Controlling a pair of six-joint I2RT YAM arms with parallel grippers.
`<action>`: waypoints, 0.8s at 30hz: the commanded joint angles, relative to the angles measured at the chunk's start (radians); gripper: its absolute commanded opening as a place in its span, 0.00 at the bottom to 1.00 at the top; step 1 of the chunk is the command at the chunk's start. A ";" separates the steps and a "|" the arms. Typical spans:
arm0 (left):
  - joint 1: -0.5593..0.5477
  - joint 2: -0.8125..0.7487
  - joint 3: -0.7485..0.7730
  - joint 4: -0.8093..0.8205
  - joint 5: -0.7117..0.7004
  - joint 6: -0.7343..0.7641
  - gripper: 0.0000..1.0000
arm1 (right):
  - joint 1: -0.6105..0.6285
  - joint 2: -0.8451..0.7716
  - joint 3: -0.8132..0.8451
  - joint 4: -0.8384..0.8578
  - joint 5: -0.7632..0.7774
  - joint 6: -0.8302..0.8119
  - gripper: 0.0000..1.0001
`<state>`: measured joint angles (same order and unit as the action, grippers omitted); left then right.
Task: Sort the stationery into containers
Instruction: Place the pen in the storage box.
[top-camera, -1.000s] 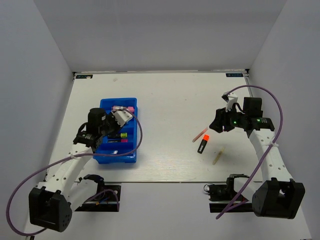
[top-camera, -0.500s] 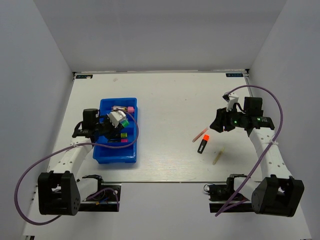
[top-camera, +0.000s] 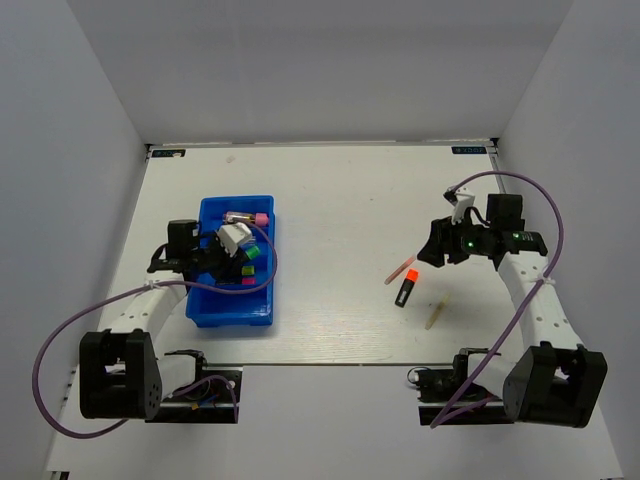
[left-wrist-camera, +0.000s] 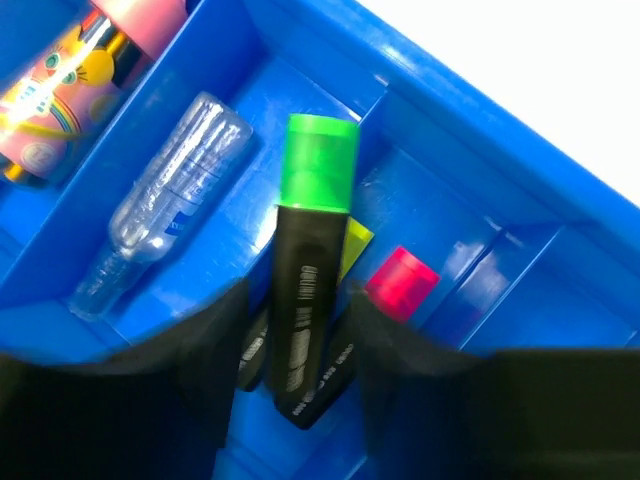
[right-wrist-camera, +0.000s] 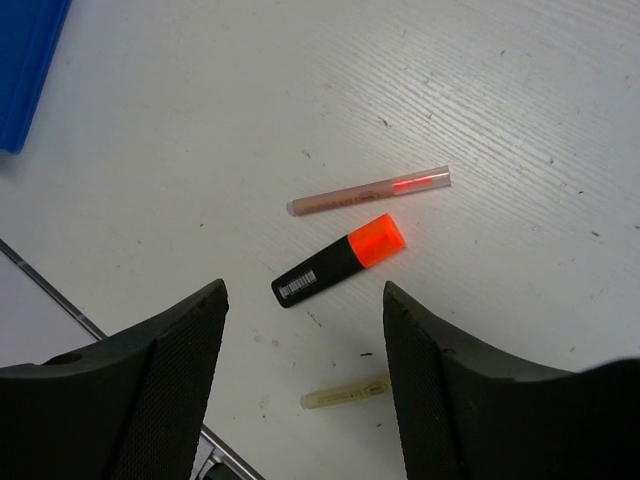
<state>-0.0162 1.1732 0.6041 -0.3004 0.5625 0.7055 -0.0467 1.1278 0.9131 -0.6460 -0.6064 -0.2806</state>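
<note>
The blue tray (top-camera: 225, 314) sits at the table's left. My left gripper (top-camera: 240, 256) hangs low inside it. In the left wrist view its jaws (left-wrist-camera: 295, 400) stand apart on either side of a green-capped black highlighter (left-wrist-camera: 310, 260), with a gap on the left. That highlighter lies on top of the yellow (left-wrist-camera: 356, 240) and pink (left-wrist-camera: 400, 283) highlighters. A clear bottle (left-wrist-camera: 165, 200) and a pink tube (left-wrist-camera: 60, 80) lie in nearby compartments. My right gripper (right-wrist-camera: 305, 390) is open and empty above an orange highlighter (right-wrist-camera: 340, 260), a pink stick (right-wrist-camera: 368, 193) and a beige stick (right-wrist-camera: 345, 393).
The orange highlighter (top-camera: 405, 290), pink stick (top-camera: 400, 270) and beige stick (top-camera: 436, 314) lie loose on the white table right of centre, near the front edge. A corner of the tray (right-wrist-camera: 25, 60) shows at the far left of the right wrist view.
My left gripper has sunk lower into the tray, where the green highlighter now shows. The right arm has not moved.
</note>
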 joint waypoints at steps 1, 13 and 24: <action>0.009 -0.026 -0.027 0.050 0.002 -0.030 0.59 | -0.007 0.023 0.021 -0.044 -0.041 -0.031 0.67; -0.022 -0.188 0.019 0.066 0.030 -0.259 0.22 | -0.004 0.007 -0.041 -0.192 -0.362 -0.649 0.55; -0.497 -0.202 0.137 -0.303 -0.239 -0.595 0.66 | 0.005 0.512 0.248 -0.988 -0.173 -2.283 0.90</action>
<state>-0.4374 1.0050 0.8021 -0.5045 0.4072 0.1928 -0.0399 1.5417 1.0603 -1.2446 -0.8257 -1.7958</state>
